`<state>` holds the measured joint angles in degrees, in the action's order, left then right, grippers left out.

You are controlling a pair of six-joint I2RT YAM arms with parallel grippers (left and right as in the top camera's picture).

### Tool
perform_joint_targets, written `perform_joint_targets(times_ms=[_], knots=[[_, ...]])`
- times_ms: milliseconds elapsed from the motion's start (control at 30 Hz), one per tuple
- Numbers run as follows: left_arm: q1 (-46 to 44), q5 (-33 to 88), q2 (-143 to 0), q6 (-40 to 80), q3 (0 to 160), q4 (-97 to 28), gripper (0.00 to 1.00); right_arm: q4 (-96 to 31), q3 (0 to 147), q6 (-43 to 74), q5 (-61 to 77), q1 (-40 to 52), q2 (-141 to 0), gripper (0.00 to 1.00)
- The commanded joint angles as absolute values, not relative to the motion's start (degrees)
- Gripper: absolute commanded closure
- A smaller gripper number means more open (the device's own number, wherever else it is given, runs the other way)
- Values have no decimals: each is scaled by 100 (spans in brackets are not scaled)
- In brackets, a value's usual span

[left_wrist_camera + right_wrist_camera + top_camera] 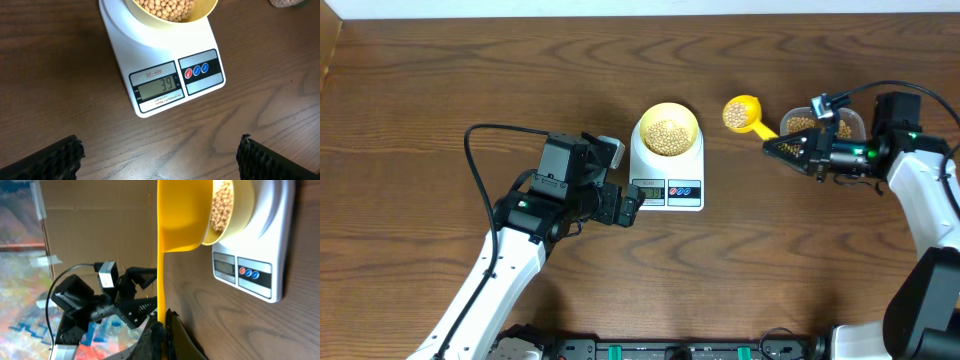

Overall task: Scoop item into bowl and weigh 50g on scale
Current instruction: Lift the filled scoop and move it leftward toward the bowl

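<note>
The pale-yellow bowl (pixel 667 130) holds tan beans (pixel 667 137) and stands on the white scale (pixel 667 178). In the left wrist view the scale (pixel 165 65) reads 39 on its display (pixel 159 89); the bowl (pixel 172 12) is cut off at the top. My left gripper (pixel 159 157) is open and empty, just to the left of the scale. My right gripper (pixel 782 148) is shut on the handle of the yellow scoop (pixel 741 112), which is to the right of the bowl. In the right wrist view the scoop (pixel 182 215) is next to the bowl (pixel 235 207).
A clear tub of beans (pixel 820 125) stands at the right, behind my right gripper. The left arm's cable loops over the table at the left.
</note>
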<state>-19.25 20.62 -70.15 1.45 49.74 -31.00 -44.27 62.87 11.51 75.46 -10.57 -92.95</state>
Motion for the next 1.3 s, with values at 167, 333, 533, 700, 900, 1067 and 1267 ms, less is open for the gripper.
perform_joint_targets(times_ms=[167, 333, 533, 700, 900, 1067, 1267], knots=[[-1933, 2003, -7037, 130, 4982, -3094, 0, -4045, 6274, 1398, 7813, -611, -9336, 99], [-1933, 2005, -7037, 130, 4982, -3094, 0, -3374, 6274, 2003, 7752, -386, -9336, 99], [-1933, 2005, -7037, 130, 4982, -3094, 0, -2923, 6274, 2504, 7185, -156, -9336, 99], [-1933, 2005, -7037, 130, 4982, -3094, 0, -2630, 6274, 2506, 7192, 91, -9336, 99], [-1933, 2003, -7037, 130, 4982, -3094, 0, -2410, 6274, 2499, 7192, 209, -9336, 99], [-1933, 2005, -7037, 132, 4982, -3094, 0, -2305, 6274, 2438, 7192, 209, -9336, 99], [-1933, 2005, -7037, 130, 4982, -3094, 0, -2226, 6274, 2853, 7161, 209, -9336, 99]])
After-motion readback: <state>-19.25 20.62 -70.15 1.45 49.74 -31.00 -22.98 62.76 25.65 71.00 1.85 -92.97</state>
